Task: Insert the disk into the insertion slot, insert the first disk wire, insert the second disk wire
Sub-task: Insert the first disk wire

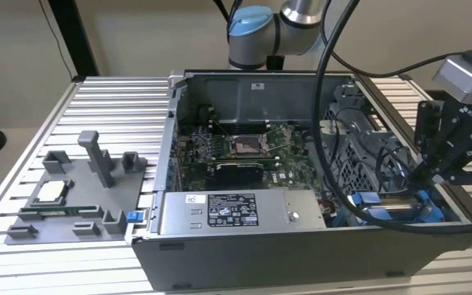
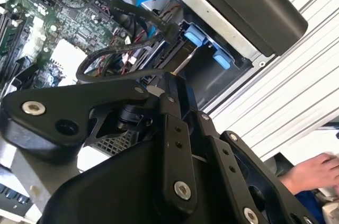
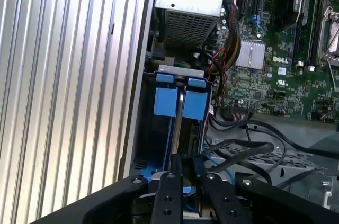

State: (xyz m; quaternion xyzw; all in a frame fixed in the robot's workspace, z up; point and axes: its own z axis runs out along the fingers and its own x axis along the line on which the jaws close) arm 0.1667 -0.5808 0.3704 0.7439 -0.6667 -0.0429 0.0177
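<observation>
First, in the exterior view an open computer case stands on the ribbed metal worktop, near the edge at the exterior view's right. A grey holder tray lies by the opposite edge. The disk sits in its blue frame in the insertion slot, at the case's near corner on the exterior view's right, beside the silver power supply. The tool hangs just above that corner, and a black cable loops past it.

Next, in the second wrist view the tool points at the blue frame tabs. Black wires run across the motherboard just beside it. A person's hand rests at the worktop's far edge.

Last, in the first wrist view the disk stands edge-on inside the insertion slot. The tool is right over it with its fingers drawn together. Whether they pinch anything thin cannot be told.
</observation>
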